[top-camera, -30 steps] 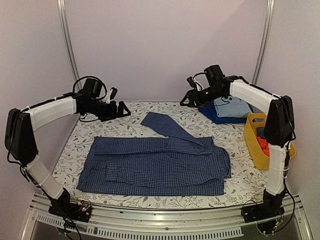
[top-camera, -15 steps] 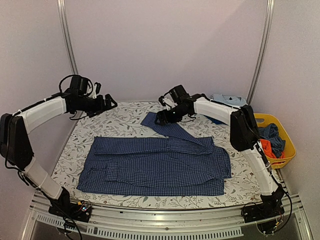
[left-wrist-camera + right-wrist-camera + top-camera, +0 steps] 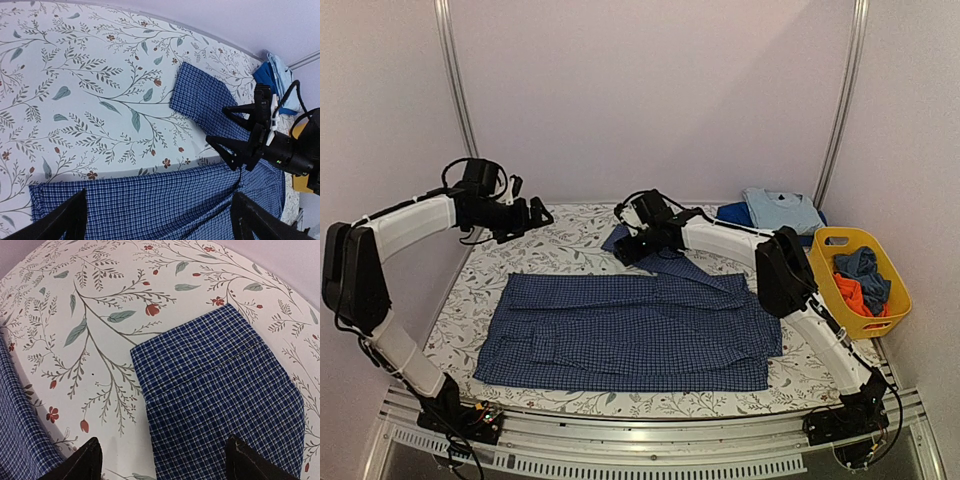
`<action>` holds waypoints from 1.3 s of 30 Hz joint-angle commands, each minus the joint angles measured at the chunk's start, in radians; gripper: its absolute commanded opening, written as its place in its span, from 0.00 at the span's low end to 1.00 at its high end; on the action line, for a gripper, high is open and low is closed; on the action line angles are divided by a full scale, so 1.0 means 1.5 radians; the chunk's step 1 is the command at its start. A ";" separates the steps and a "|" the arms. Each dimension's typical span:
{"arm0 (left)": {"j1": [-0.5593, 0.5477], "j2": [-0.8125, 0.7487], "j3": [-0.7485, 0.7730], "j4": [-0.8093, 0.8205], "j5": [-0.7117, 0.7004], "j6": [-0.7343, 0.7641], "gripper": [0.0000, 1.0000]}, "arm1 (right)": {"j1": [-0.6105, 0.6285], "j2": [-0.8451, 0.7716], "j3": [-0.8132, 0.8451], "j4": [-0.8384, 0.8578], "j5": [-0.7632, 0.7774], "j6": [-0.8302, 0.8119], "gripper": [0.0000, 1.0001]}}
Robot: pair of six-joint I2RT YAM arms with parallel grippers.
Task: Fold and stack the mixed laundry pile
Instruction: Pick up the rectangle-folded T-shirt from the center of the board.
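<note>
Blue-checked shirt (image 3: pixel 630 340) lay spread across lower centre, its sleeve (image 3: pixel 672 263) angled toward upper centre beneath the wide-open, empty right gripper (image 3: pixel 628 248), seemingly poised to fold it; left gripper (image 3: pixel 542 215) equally wide.

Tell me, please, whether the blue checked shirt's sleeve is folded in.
Spread out: the blue checked shirt's sleeve lies flat on the flowered table.

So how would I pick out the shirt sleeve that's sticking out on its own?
Find the big blue checked shirt spread over the flowered table. From its far right corner one sleeve runs slantwise toward the back wall. The rest forms one wide rectangle, while this narrow strip lies alone on the tabletop.
</note>
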 commanded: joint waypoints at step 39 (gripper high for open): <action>-0.004 -0.182 -0.082 0.212 0.095 0.125 1.00 | -0.074 -0.344 -0.312 0.037 -0.457 -0.110 0.00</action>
